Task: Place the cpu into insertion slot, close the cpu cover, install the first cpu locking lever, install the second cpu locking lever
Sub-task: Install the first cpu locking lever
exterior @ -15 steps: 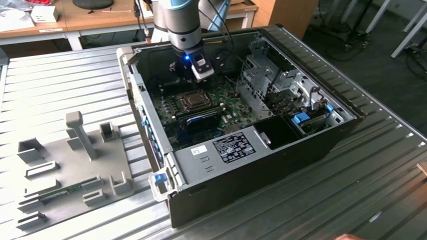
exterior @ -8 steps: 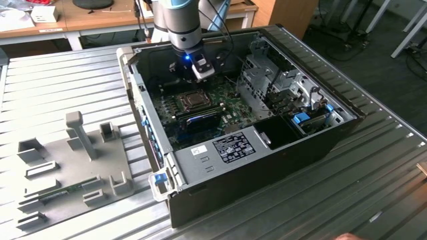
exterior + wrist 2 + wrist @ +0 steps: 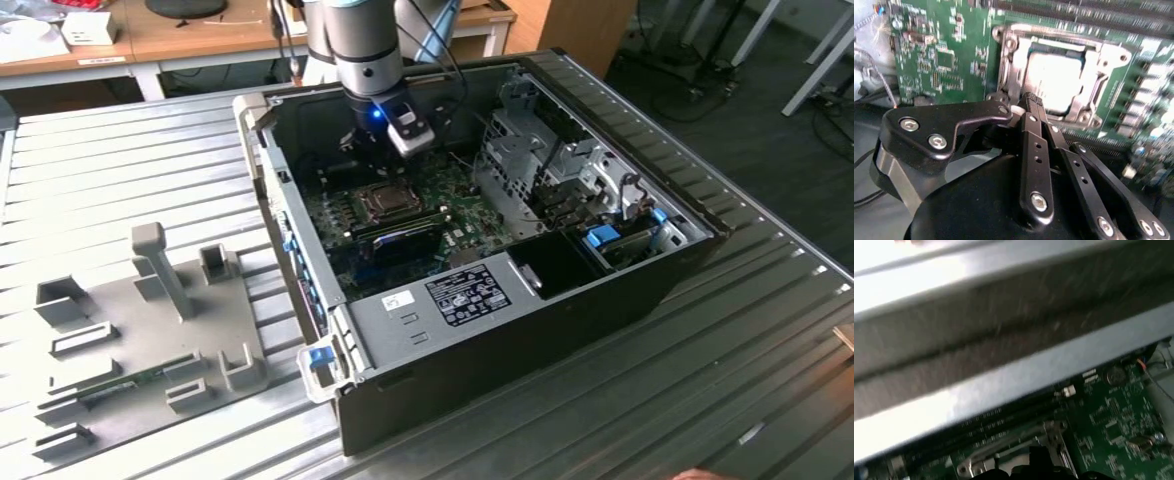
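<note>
Here the fingers (image 3: 1026, 107) sit pressed together, holding nothing, tips just beside the cpu cover (image 3: 1064, 75) shut over the cpu (image 3: 1056, 80).

Even daylight over the exterior view, soft shadows inside the computer case (image 3: 534, 250); in the second wrist view glare bleaches the cpu (image 3: 1056, 80) near-white, board edges streaked with motion blur; my first wrist view smeared — the case wall (image 3: 1004, 330) blown out, unfocused.

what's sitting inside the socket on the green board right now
The cpu, its grey metal top showing through the window of the cpu cover, which lies closed over the insertion slot. The cover's frame hides the chip's edges; the gripper's fingers hide the near corner.
</note>
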